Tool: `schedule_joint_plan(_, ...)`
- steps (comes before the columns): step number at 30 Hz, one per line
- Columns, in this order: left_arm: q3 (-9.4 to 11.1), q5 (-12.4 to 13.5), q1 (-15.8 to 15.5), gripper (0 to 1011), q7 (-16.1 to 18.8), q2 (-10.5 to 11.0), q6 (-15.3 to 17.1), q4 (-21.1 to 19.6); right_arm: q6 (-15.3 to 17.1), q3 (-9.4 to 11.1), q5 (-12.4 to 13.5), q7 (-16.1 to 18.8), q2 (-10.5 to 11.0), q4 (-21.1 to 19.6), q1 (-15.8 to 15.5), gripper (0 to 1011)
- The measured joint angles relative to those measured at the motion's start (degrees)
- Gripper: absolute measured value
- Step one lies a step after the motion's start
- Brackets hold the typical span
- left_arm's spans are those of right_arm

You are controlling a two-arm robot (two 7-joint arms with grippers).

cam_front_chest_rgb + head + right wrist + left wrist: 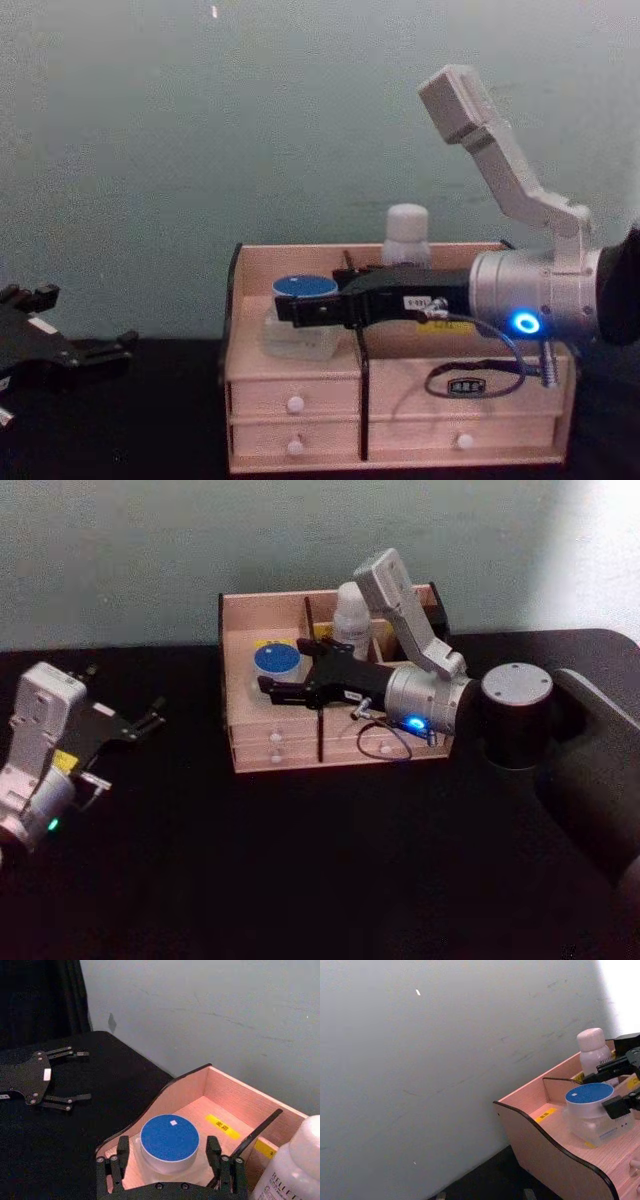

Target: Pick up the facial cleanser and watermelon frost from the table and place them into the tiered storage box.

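The watermelon frost (277, 660) sits in the left front compartment of the tiered storage box (250, 742), with the right pincer (272, 691) reaching in from the right at jar level. In the right wrist view its fingers (122, 1152) stand spread on either side of the jar (169, 1144), apart from its wall, so the pincer is open. The facial cleanser (352, 612) stands upright in the compartment behind and to the right, past a dark divider (256, 1131); yellow labels (222, 1126) lie on the compartment floors. Two rows of drawers with white knobs (294, 404) face the robot. A dark cable loop (470, 381) hangs below the right wrist in front of the box. The left pincer (150, 720) rests low over the black tabletop (300, 870) at far left, well apart from the box, its fingers open. A plain grey-green wall (200, 130) stands behind.
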Motion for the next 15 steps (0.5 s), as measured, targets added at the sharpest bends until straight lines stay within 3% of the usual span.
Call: schedule_joint_plan(15,0.0,0.0,0.0,1001,0.0,0.0,0.0,0.0,-0.04,0.0,-0.02,-0.04,0.01,-0.04,-0.03,1000)
